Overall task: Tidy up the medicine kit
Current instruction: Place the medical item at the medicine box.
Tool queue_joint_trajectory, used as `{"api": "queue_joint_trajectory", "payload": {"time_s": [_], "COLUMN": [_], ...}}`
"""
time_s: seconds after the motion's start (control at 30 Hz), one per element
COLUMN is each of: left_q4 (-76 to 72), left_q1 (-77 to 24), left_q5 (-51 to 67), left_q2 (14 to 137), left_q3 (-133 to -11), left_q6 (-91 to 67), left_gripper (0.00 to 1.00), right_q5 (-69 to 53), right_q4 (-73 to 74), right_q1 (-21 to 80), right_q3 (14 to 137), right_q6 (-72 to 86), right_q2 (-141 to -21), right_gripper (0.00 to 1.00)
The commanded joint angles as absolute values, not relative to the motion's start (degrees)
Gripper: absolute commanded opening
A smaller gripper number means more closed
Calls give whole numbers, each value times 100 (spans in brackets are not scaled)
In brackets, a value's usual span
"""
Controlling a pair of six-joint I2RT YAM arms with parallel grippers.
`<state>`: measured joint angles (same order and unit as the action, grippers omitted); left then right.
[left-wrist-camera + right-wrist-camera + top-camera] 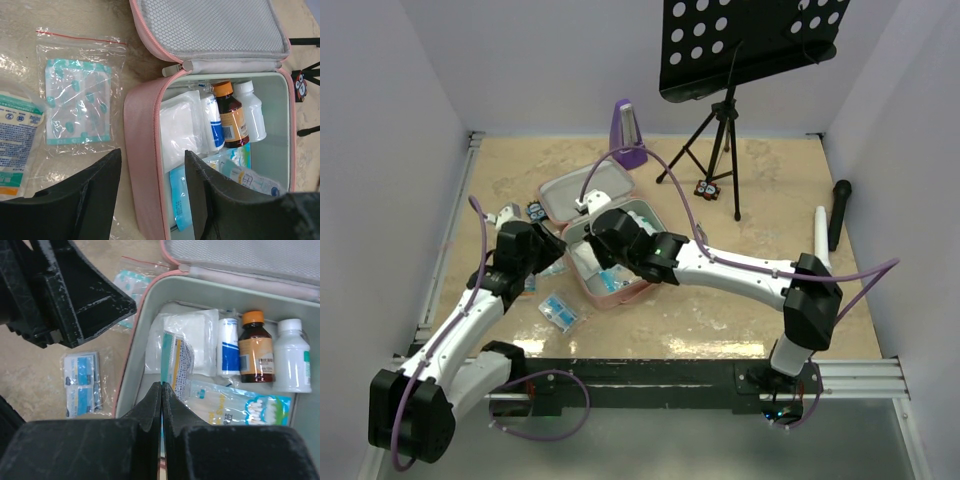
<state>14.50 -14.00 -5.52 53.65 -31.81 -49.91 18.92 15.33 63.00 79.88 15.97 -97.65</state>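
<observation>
The left gripper [152, 167] hangs with its fingers apart, over the side wall of the pink square soft-sided zip case [141, 115], which lies open at the middle of the table. The right gripper [161, 402] is pressed together on a thin printed packet, above the case's inside.

I think the next packet should be taken by its edge and laid flat, not on the bottles.

Outside lie three packets:
- one printed pouch [15, 135]
- one clear bag of teal plasters [77, 102]
- one bag of blue sachets [82, 382]

Farther inside stand two bottles, one brown with an orange cap [255, 347] and one white [292, 357].
</observation>
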Motion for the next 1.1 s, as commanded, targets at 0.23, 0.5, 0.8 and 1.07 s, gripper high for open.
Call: {"api": "queue_joint_trajectory", "payload": {"time_s": [0.23,0.5,0.8,1.07], "left_q4": [1477,1459,1749,1740], "left_q1": [-1362,-1354,-1354,-1354], "left_q5": [-668,-633,-835,-800], "left_q2": [5238,5326,5151,5080], "left_q3": [-3305,-3322,-3410,-3340], "left_q6": [-4887,-4808,-4667,-4658], "left_gripper": [58,58,58,58], "right_q5": [791,825,1556,1319], "right_q4": [993,668,1055,1054], "right_q1": [6152,5801,5757,5757], "right_q3": [7699,7769,8525,8780], "right_q6": [1327,1503,1635,1538], "right_q2": [-9808,-10116,-10802,-11091], "right_gripper": [0,0,0,0]}}
